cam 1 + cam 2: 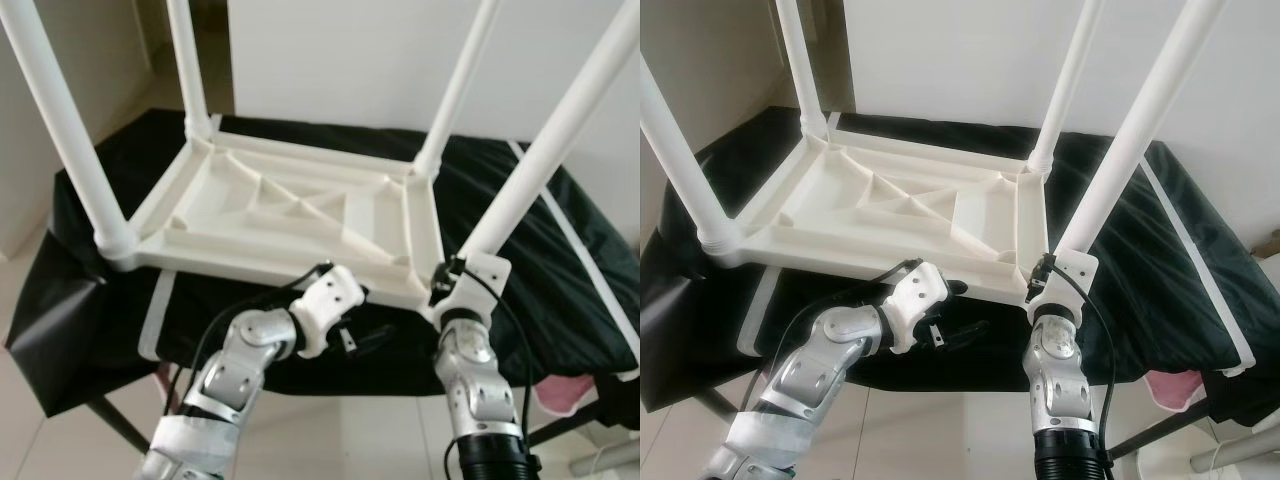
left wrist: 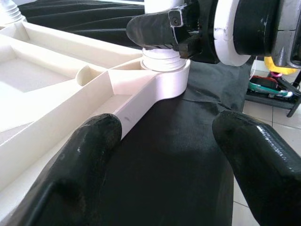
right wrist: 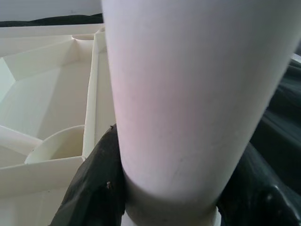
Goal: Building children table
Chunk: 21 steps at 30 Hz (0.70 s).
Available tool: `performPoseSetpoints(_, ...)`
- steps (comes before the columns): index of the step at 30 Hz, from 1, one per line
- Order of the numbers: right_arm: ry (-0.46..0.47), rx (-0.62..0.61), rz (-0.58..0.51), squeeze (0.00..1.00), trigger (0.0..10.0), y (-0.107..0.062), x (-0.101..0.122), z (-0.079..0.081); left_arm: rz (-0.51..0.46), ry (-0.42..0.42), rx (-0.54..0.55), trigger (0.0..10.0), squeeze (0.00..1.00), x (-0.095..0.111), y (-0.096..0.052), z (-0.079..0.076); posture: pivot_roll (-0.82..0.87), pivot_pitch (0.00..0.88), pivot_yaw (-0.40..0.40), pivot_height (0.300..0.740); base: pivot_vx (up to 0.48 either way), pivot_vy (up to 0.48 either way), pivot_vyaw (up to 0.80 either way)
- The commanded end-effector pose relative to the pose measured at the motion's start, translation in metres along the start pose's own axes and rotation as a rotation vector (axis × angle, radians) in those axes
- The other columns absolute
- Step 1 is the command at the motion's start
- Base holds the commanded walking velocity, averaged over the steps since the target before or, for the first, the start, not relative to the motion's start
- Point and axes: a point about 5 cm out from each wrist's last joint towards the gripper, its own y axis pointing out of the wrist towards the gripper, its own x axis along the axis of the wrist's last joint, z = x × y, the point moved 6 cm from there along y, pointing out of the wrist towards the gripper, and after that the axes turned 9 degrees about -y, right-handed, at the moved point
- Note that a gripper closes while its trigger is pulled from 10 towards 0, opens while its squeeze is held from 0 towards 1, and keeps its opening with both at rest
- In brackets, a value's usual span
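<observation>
A white plastic children's table lies upside down on a black cloth draped over a stand, its ribbed underside facing up and four white legs rising from the corners. The right gripper is pinched around the base of the near right leg — its black fingers pressed against either side of the tube just above the corner socket. The left gripper hovers spread wide at the table's near edge, one finger touching the white rim and the other over the cloth, gripping nothing. Pale floor tiles show below, and a white wall stands behind the table.
</observation>
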Motion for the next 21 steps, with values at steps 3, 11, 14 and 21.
performPoseSetpoints(3,0.028,-0.003,0.035,1.00,10.0,-0.009,-0.013,-0.002,0.000,-0.011,0.034,10.0,0.00,0.000,0.002,0.003,0.01,0.001,-0.077,0.740,0.000,0.000,0.00)
performPoseSetpoints(11,0.023,0.074,-0.019,1.00,10.0,-0.003,-0.003,-0.012,0.001,-0.012,0.038,10.0,0.00,-0.001,0.002,0.004,0.00,0.003,-0.079,0.740,0.000,0.000,0.00)
performPoseSetpoints(14,0.019,0.137,-0.043,1.00,10.0,-0.004,0.000,-0.013,0.000,-0.012,0.038,10.0,0.00,-0.001,0.002,0.004,0.00,0.004,-0.078,0.740,0.000,0.000,0.00)
performPoseSetpoints(21,-0.053,0.305,-0.102,0.85,10.0,-0.005,0.002,-0.017,0.002,-0.012,0.035,10.0,0.00,-0.001,0.002,0.004,0.00,0.006,-0.074,0.740,0.000,0.000,0.00)
